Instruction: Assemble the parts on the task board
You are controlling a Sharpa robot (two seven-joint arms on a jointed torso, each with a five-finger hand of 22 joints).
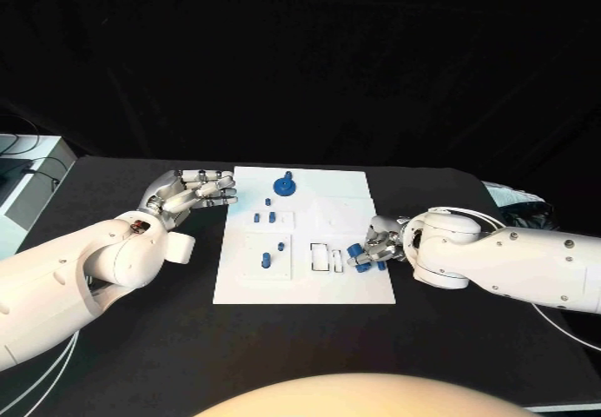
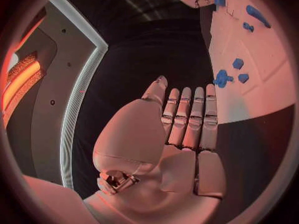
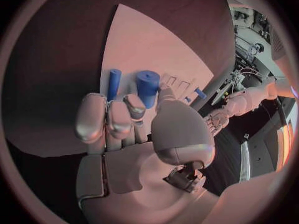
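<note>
Two hands flank the task board (image 1: 305, 287): right hand (image 1: 376, 246) pinching a blue cylinder (image 3: 147, 86), left hand (image 1: 194, 193) empty, fingers extended.

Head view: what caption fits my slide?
Right robot hand holds a blue part at the white board's edge; left robot hand open.
</note>
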